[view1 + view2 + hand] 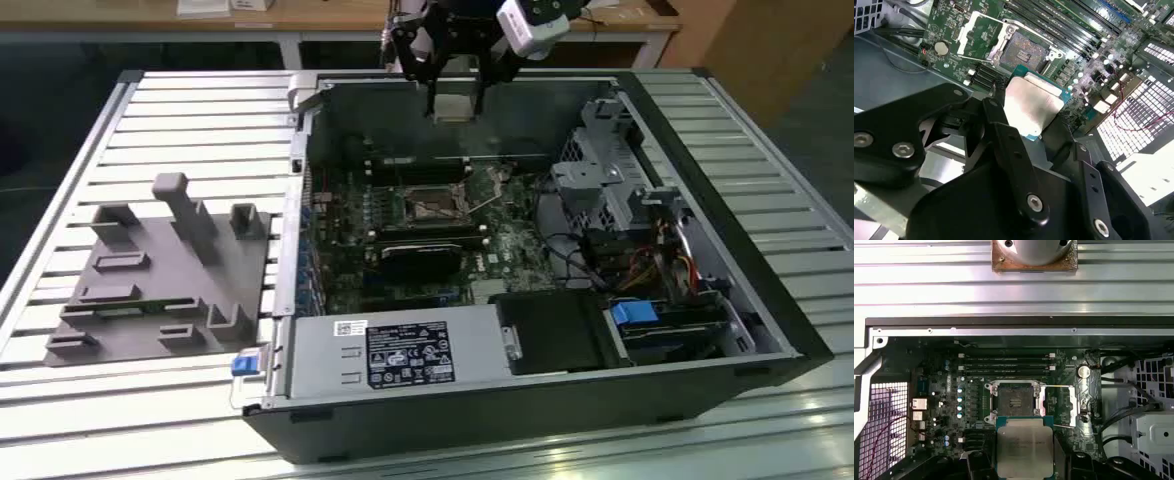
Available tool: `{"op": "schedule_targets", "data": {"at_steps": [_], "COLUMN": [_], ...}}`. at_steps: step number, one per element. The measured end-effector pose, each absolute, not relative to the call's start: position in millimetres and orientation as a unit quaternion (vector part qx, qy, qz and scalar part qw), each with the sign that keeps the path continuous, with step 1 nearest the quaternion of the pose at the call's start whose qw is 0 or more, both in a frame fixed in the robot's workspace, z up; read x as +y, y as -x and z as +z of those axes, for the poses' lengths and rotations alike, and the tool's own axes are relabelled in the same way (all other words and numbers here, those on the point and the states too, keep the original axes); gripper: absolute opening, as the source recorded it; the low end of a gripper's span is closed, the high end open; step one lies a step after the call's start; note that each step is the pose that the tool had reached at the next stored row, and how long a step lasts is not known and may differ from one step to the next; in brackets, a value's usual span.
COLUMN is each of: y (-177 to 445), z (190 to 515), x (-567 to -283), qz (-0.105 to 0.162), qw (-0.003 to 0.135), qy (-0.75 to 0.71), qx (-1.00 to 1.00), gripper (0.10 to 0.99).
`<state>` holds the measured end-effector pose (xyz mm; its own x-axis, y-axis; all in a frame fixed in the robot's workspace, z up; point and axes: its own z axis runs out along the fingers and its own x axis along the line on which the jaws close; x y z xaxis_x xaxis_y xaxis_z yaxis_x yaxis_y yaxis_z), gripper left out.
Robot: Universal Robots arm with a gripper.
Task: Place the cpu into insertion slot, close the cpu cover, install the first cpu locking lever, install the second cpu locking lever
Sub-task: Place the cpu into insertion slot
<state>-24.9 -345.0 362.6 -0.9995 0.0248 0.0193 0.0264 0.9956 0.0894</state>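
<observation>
- my gripper [454, 98] is clamped on the cpu [1025, 445], whose silver face shows in both wrist views.
- the cpu hangs over the open computer case [534, 415], apart from the motherboard [514, 250].
- the insertion slot [1015, 401] lies bare, with the cpu cover [966, 33] swung open beside it.

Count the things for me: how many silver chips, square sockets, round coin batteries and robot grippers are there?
cpu: 1
insertion slot: 1
round coin battery: 1
gripper: 1
Total: 4
</observation>
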Motion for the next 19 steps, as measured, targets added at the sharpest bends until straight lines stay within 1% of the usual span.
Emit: {"op": "schedule_targets", "data": {"at_steps": [13,19], "y": [24.9,24.9], "z": [362.2,353.9], "x": [-345.0,-345.0], "qz": [-0.045,-0.045], "qw": [0.009,0.009], "qy": [0.013,0.013], "qx": [-0.999,-0.999], "gripper": [0.541,0.541]}}
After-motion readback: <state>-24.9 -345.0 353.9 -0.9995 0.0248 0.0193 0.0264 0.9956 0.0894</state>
